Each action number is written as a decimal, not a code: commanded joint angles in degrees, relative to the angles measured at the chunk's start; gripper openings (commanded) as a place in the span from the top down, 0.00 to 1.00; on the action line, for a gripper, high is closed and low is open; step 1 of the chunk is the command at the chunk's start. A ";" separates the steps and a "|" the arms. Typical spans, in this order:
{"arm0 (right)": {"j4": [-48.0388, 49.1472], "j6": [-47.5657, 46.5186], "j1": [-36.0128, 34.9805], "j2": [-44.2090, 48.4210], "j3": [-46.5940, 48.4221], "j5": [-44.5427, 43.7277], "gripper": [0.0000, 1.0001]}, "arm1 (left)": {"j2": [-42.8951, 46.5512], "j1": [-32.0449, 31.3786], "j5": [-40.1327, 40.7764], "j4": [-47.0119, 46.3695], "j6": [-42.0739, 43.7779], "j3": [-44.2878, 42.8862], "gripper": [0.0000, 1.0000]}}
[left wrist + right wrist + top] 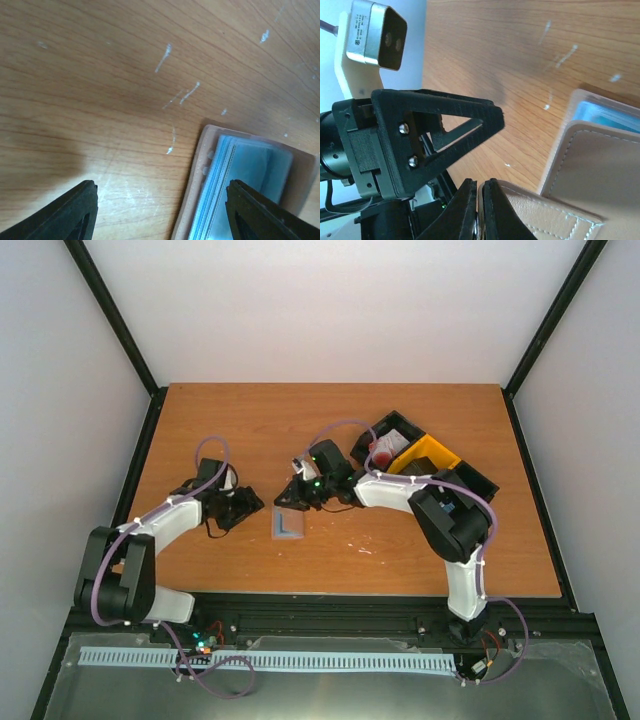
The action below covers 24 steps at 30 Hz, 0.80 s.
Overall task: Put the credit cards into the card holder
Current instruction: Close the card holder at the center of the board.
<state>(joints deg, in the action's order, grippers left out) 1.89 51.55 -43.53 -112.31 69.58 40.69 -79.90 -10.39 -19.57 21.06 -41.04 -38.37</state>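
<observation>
My right claw (480, 210) pinches the card holder (600, 165), left claw (161, 200) spread beside it; credit cards (385, 448) lie binned, apparently none slotted.

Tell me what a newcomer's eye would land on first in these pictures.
The open card holder in the middle of the table draws the eye, tan outside and pale blue within. The right gripper appears shut on its tan flap, while the left gripper stands open just beside it. At the far right sit black and yellow bins, with red-and-white cards showing in one.
</observation>
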 commanded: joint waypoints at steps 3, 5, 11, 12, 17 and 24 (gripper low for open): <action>2.22 0.22 -1.82 -5.11 5.52 4.24 0.93 | 2.07 0.11 6.32 3.75 -1.83 -1.85 0.29; 0.90 -0.76 -2.27 -6.97 6.99 4.17 0.92 | 2.79 0.11 7.18 4.23 -1.85 -2.22 0.28; -5.37 -5.88 -2.96 -11.08 12.53 2.37 0.87 | 4.24 0.11 7.66 5.32 -2.17 -2.48 0.28; -6.08 -6.50 -3.04 -11.23 13.15 2.18 0.83 | 4.82 0.11 8.34 5.50 -2.33 -2.50 0.28; -6.33 -8.68 -3.05 -8.66 13.13 1.03 0.59 | 8.04 0.11 10.23 6.39 -2.48 -2.96 0.28; -0.17 -8.74 -2.65 -1.56 6.90 2.31 0.46 | 12.66 0.11 2.16 2.06 1.62 -1.83 0.29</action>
<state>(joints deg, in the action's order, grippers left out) -2.02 43.62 -46.22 -120.03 79.59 42.87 -69.82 -10.39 -13.32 25.34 -41.98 -39.00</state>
